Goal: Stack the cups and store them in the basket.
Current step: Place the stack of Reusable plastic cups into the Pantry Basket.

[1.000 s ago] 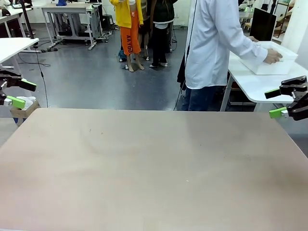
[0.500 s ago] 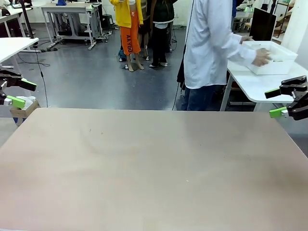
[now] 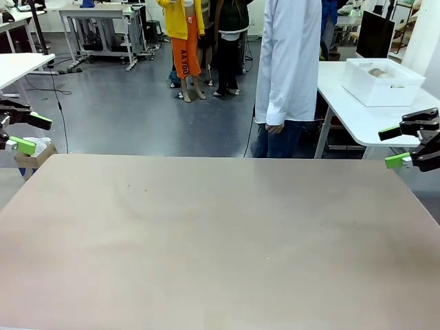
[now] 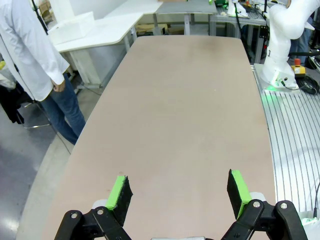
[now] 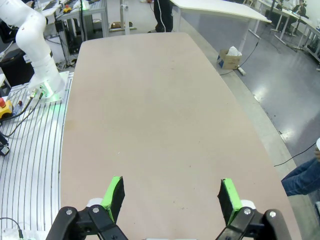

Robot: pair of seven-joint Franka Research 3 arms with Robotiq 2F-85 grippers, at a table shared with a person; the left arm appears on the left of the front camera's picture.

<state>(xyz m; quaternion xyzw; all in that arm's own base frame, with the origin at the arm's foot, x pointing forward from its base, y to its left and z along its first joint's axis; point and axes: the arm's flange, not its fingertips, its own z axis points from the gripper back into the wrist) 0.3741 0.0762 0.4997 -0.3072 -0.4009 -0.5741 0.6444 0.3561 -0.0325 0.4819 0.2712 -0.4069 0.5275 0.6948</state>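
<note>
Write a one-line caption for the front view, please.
Both grippers, left and right, wait open at the table edges; the person stands behind, the basket on a side table.

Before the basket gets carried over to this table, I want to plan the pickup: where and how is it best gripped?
Probably by a long-side wall just under the top edge, coming from above: the basket stands upright and open-topped on the white side table, so a rim offers the thin edge a gripper can pinch. Finer detail is too small to tell.

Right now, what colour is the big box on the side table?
White; the basket shows best in the front view.
</note>
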